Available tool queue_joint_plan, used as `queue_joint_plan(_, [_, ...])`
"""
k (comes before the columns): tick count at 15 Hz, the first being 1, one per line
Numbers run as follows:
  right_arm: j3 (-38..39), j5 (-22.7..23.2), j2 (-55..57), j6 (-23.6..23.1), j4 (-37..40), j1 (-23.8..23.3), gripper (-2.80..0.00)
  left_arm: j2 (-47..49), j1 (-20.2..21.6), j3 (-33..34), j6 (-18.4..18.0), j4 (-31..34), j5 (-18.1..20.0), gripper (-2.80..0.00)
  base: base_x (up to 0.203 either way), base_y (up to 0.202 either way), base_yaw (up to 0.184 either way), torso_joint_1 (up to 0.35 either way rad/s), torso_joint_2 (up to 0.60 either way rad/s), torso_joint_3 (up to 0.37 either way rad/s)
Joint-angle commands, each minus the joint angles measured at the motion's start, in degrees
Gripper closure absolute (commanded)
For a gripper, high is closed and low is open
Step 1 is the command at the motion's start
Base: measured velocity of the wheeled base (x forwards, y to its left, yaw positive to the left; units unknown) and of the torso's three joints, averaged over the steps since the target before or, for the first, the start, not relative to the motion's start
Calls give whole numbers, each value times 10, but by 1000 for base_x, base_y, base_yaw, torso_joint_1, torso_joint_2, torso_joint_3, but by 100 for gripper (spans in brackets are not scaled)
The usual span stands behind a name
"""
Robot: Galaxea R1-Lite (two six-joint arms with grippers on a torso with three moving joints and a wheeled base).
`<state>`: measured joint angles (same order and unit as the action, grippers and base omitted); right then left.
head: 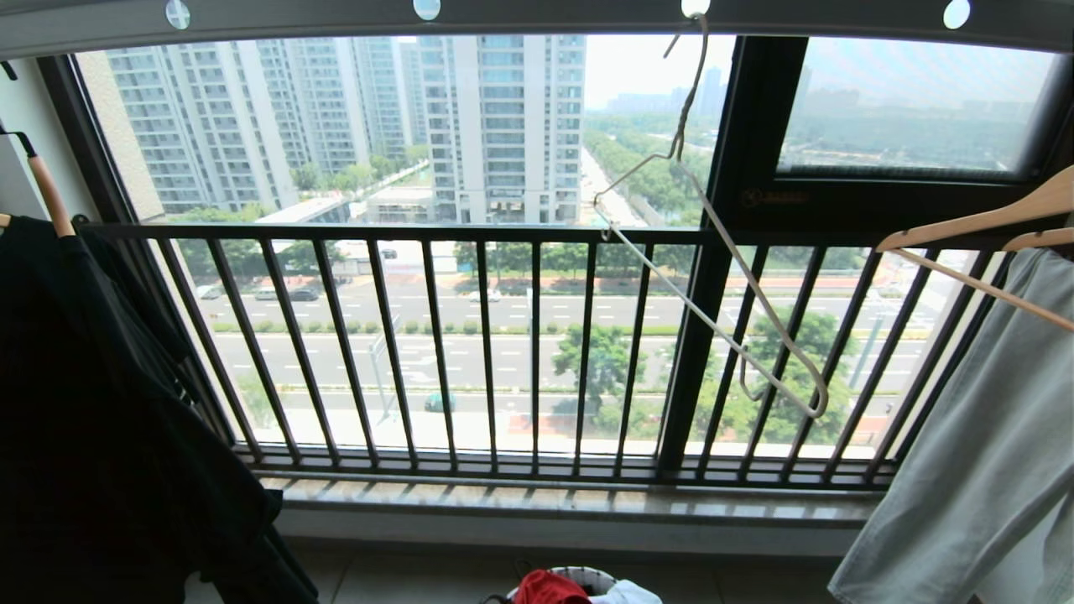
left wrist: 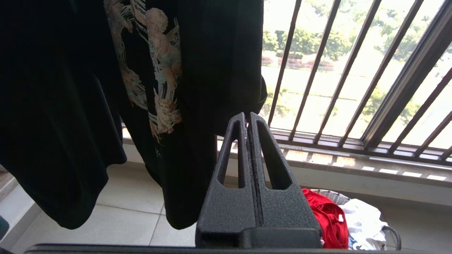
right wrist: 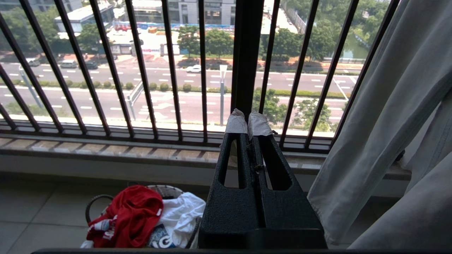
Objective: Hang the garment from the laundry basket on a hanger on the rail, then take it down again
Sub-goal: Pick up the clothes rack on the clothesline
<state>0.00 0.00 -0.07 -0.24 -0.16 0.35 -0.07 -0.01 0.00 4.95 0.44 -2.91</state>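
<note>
In the head view, the wire hanger hangs by its hook from a hole of the grey rail and it is tilted. The laundry basket stands on the floor at the bottom edge, with the red T-shirt inside. A black T-shirt hangs on the left and a pale garment on a wooden hanger on the right.

In the left wrist view, the left gripper has its fingers pressed together and holds nothing. The black T-shirt hangs just beside the fingertips; the red T-shirt lies in the basket well below them.

In the right wrist view, the right gripper also has its fingers together, empty. The basket with the red T-shirt and a white T-shirt stands on the floor, below the fingers and to one side.
</note>
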Motion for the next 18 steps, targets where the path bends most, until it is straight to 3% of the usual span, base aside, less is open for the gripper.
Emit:
queue_joint_plan(1, [1, 0, 1, 0, 0, 0, 0, 1, 0, 0, 1, 0, -1, 0, 0, 0, 0, 0, 0, 0])
queue_joint_plan(18, [1, 0, 1, 6, -1, 1, 0, 1, 0, 0, 1, 0, 0, 0, 0, 0, 0, 0, 0, 0])
